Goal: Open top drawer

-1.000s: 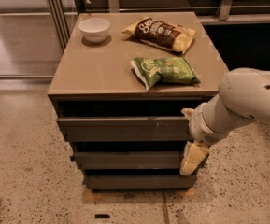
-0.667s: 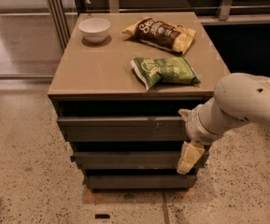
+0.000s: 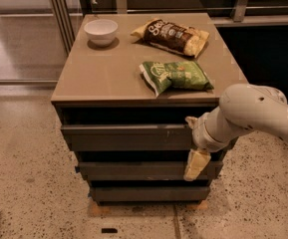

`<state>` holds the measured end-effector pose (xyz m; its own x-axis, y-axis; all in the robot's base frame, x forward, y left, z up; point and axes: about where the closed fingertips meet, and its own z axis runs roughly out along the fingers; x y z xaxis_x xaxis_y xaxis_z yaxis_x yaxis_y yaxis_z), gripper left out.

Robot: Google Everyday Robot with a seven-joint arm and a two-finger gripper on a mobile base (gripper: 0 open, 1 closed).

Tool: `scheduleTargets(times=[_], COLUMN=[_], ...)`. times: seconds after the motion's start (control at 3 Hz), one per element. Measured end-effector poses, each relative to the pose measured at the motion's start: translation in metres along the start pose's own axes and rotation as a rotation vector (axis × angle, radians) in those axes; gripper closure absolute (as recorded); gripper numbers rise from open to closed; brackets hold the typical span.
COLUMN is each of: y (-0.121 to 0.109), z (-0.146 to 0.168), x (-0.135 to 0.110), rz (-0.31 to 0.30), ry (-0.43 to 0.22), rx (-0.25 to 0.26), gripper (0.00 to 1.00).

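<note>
The top drawer (image 3: 123,137) is the widest dark-grey front of the cabinet, just under the tabletop, with small pale scratches right of centre. A dark gap shows between it and the tabletop. My gripper (image 3: 193,141) is at the right end of this drawer front, with one pale part above its top edge and one hanging below it. The white arm (image 3: 255,114) reaches in from the right. The middle drawer front (image 3: 133,170) and the narrowest bottom front (image 3: 143,193) lie below.
On the tan tabletop (image 3: 98,73) are a white bowl (image 3: 101,31) at the back left, a brown chip bag (image 3: 172,35) at the back and a green chip bag (image 3: 176,76) near the front. Speckled floor surrounds the cabinet. Glass panels stand behind it on the left.
My gripper and arm have shifted slightly left along the right end of the top drawer front. The drawer fronts and the things on top have not visibly moved.
</note>
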<state>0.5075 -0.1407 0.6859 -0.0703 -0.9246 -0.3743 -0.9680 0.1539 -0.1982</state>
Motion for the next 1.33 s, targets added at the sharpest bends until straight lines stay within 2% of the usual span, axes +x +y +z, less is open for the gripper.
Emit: scheduleTargets(times=[1.0, 1.33], y=[-0.041, -0.052], z=[0.037, 0.051], x=[-0.004, -0.007], rz=[-0.022, -0.026], ry=[0.000, 0.009], rx=[-0.012, -0.041], gripper=[0.00, 0.00])
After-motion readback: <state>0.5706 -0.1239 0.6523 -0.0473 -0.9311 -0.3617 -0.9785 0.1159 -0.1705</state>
